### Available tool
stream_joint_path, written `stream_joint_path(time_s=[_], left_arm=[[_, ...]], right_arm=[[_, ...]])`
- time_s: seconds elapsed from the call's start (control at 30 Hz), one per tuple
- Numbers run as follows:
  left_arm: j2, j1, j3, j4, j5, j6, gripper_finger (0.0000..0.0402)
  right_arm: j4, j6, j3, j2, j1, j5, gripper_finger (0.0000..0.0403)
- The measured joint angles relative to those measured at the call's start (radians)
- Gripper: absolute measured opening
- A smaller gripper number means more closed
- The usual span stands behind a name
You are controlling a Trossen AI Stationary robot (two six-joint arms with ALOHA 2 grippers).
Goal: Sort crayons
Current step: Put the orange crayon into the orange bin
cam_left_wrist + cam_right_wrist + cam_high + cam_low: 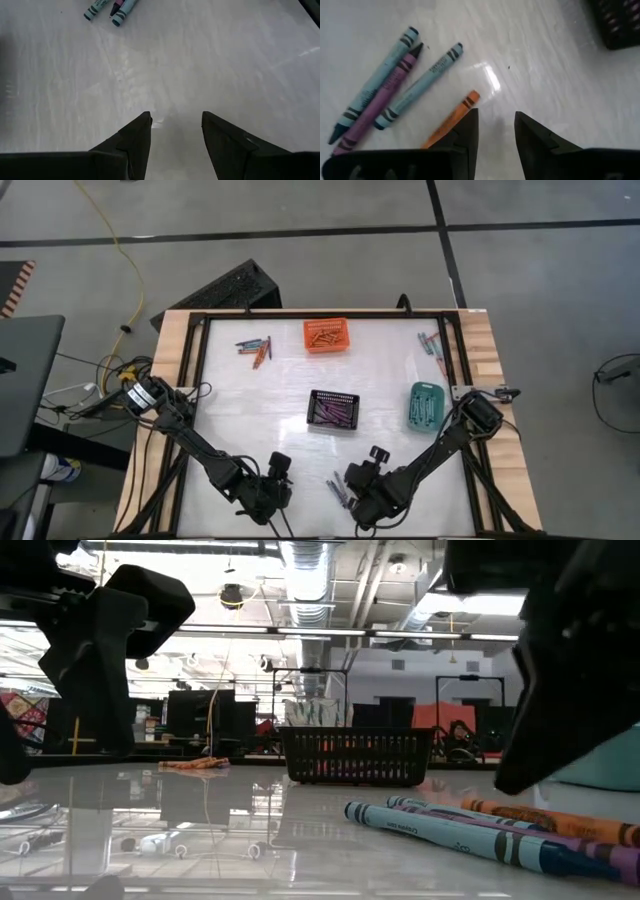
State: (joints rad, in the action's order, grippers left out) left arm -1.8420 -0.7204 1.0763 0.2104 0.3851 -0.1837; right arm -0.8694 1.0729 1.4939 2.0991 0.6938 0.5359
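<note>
Several crayons lie flat on the white table just beside my right gripper [360,483]: two teal-blue ones [420,84], a purple one [384,94] and an orange one [452,118] whose near end runs out of sight behind one finger. The right gripper [496,122] hovers open over bare table next to them, slanting down. My left gripper [272,483] stands open over bare table [176,122] near the front edge, with crayon ends [116,9] farther off. More crayons lie at the far left [255,350] and far right [432,345].
An orange basket [327,335] with orange crayons stands at the far middle. A black basket [334,410] with purple ones sits at the centre, and a teal basket [426,405] at the right. A black frame [200,380] borders the table.
</note>
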Motion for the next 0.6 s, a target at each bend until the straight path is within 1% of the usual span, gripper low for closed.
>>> stream_joint_path(time_s=[0.13,0.23,0.37,0.5,0.6], left_arm=[[0.0,0.003,0.0,0.0,-0.014,0.0,0.0164],[0.0,0.003,0.0,0.0,-0.014,0.0,0.0164],[0.0,0.003,0.0,0.0,-0.014,-0.001,0.0164],[0.0,0.003,0.0,0.0,-0.014,-0.001,0.0164],[0.0,0.003,0.0,0.0,-0.014,-0.001,0.0164]], right_arm=[[-0.014,0.0,0.018,0.0,0.001,0.014,0.012],[-0.014,0.001,0.02,0.0,0.005,0.014,0.0126],[-0.02,0.042,0.01,0.0,0.014,0.012,0.0146],[-0.024,0.099,-0.016,0.0,0.03,-0.034,0.0173],[-0.015,0.148,-0.035,-0.002,0.048,-0.042,0.0188]])
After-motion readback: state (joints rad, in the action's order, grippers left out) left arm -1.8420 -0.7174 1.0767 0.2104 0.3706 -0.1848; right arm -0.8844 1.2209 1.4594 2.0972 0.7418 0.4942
